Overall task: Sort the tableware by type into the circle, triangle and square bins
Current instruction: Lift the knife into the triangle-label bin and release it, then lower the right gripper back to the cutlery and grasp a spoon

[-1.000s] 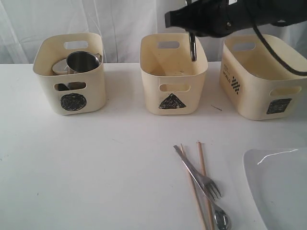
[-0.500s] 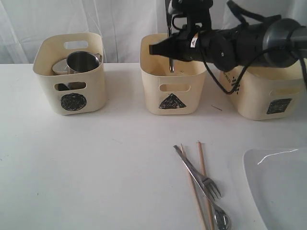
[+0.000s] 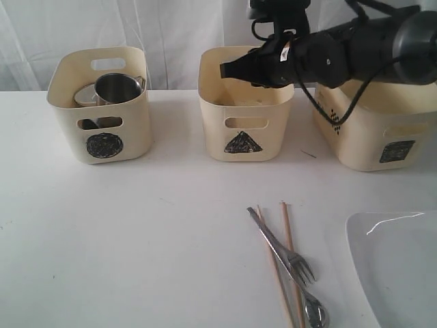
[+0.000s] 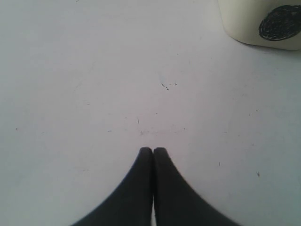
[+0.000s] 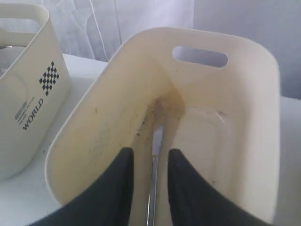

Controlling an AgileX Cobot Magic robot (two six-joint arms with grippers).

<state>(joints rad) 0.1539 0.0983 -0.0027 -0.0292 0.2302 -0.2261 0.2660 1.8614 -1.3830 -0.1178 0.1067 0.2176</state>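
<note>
- The two fingers [image 5: 123,183] of our right gripper [image 5: 151,153] are spread apart and hold nothing.
- The knife [image 5: 156,141] lies in the gap between them. We see bare space on both sides of it, so we think it is let go.
- A second ago the knife hung from these fingers, up above the triangle bin [image 5: 244,94]. Half a second ago it was dipping in. Now it rests inside, in the fold of the wall just past the fingertips.
- So we think the knife is done and is in its bin.
- The square bin [image 5: 28,94] stands off to one side of these fingers, close to the triangle bin.
- Our left gripper [image 4: 153,151] has its fingers pressed together with nothing between them. Only bare table [image 4: 94,70] lies under the tips, and the circle bin [image 4: 263,23] is well ahead and off to one side.
- Two mugs [image 3: 116,87] sit in the circle bin.
- Far from both grippers, the fork [image 3: 287,253], spoon [image 3: 315,311] and chopsticks [image 3: 285,222] lie in a heap, touching. The plate [image 3: 396,266] is just beside them.
- These are not sorted yet. We think the right gripper should lift out of the bin and go for that heap.
</note>
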